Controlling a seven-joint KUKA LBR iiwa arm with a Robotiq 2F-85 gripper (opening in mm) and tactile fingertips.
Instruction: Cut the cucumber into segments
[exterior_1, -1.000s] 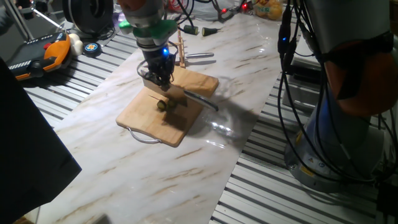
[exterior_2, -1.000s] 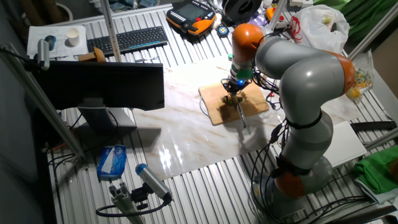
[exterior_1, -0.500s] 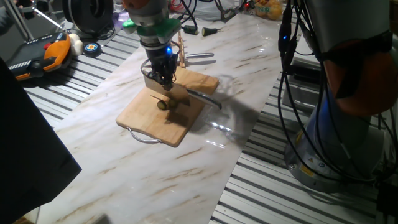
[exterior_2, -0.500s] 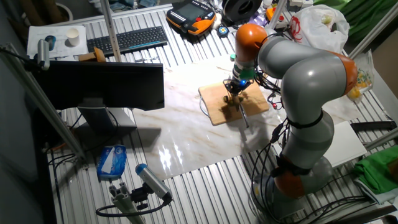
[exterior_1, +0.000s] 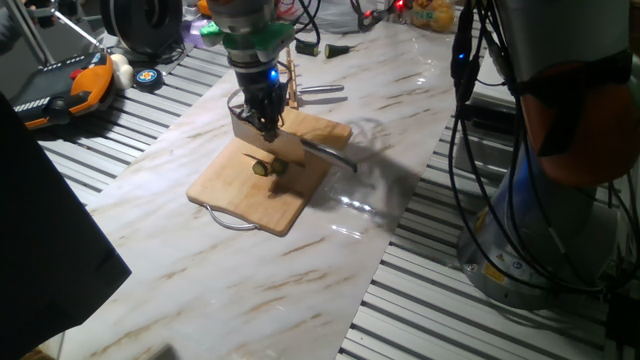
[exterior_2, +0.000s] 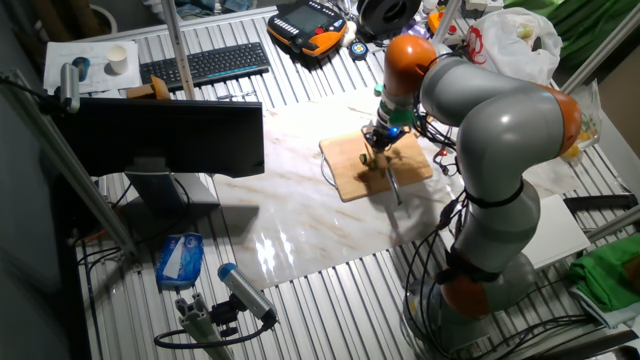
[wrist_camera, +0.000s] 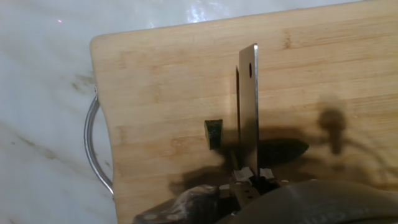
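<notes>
A wooden cutting board (exterior_1: 240, 190) lies on the marble table. A short dark green cucumber (exterior_1: 264, 168) lies near the board's middle. In the hand view it shows as one small green chunk (wrist_camera: 214, 133) just left of the blade and a longer piece right of it. I can make out separate segments. My gripper (exterior_1: 267, 127) is shut on a knife (exterior_1: 252, 129). It holds the blade just above the board, behind the cucumber, and the dark handle (exterior_1: 330, 158) sticks out to the right. In the hand view the blade (wrist_camera: 249, 106) is seen edge-on over the board (wrist_camera: 155, 81). The other fixed view shows the gripper (exterior_2: 377, 140) over the board (exterior_2: 352, 172).
The board has a metal loop handle (exterior_1: 232, 222) at its near edge. A small wooden rack (exterior_1: 291, 78) and a metal tool (exterior_1: 322, 90) lie behind the board. An orange pendant (exterior_1: 75, 88) and a tape roll (exterior_1: 148, 78) sit at the far left. Cables and the robot base (exterior_1: 560, 230) are on the right.
My gripper has kept the knife about where it was. The cucumber stays on the board.
</notes>
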